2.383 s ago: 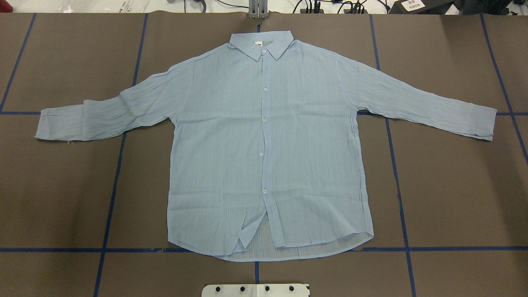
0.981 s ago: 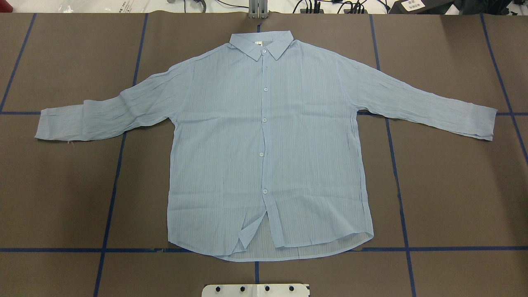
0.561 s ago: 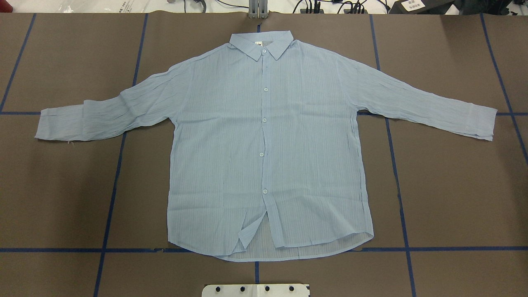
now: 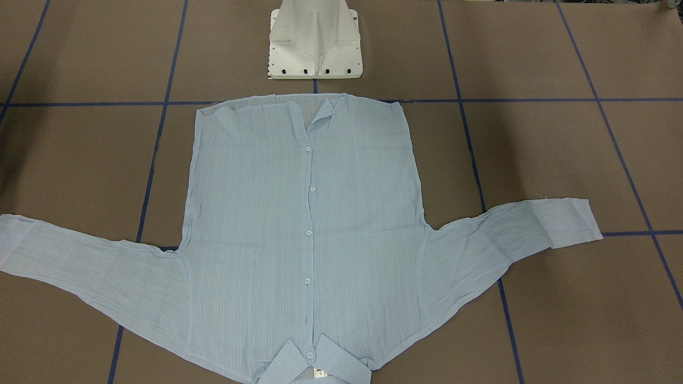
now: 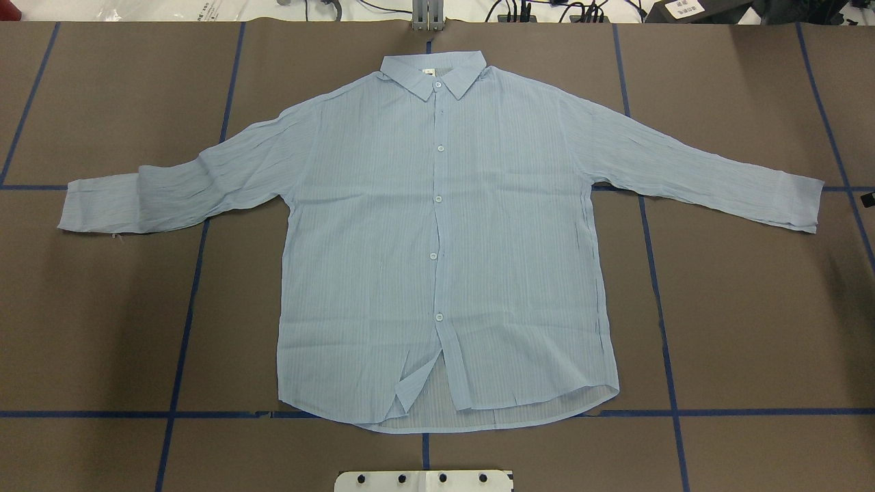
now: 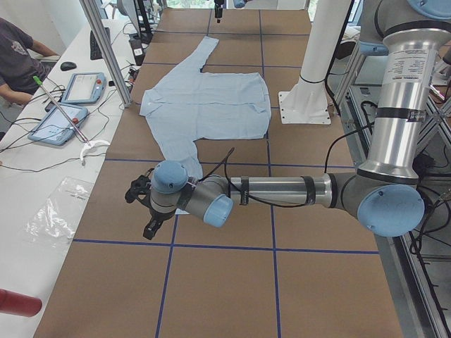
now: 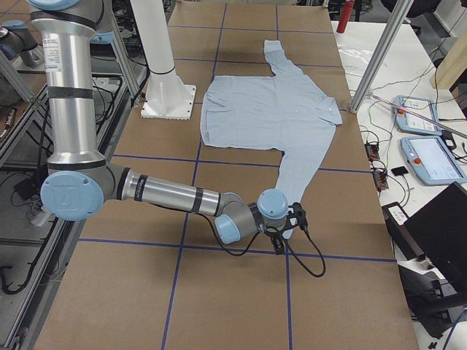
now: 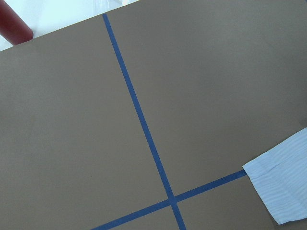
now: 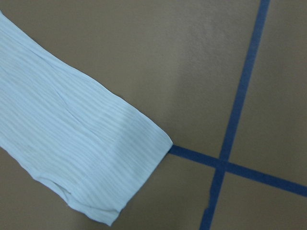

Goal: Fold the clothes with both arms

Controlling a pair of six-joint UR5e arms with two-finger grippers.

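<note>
On the bench: one shirt, two arms, neither touching it.

One shirt (image 5: 437,239) lay flat and face up in the middle of the brown bench (image 5: 752,307), collar away from the single white pedestal (image 4: 315,42), both sleeves spread out to the sides. Five buttons (image 5: 438,199) showed down its front, and the placket corner at the hem was turned back. Blue tape lines (image 5: 184,307) crossed the bench and ran under the cloth. The left arm (image 6: 275,190) reached high just beyond one cuff (image 8: 283,191), and the right arm (image 7: 168,193) reached low by the other cuff (image 9: 120,158). The left end effector (image 6: 141,211) hung well above the bench and the right end effector (image 7: 288,232) close over it. Whether either was released or clenched could not be told, as the wrist views showed no fingers. Two tablets (image 6: 67,105) and a seated person (image 6: 17,56) were at a side table. The front view cut off the collar and one sleeve end.
</note>
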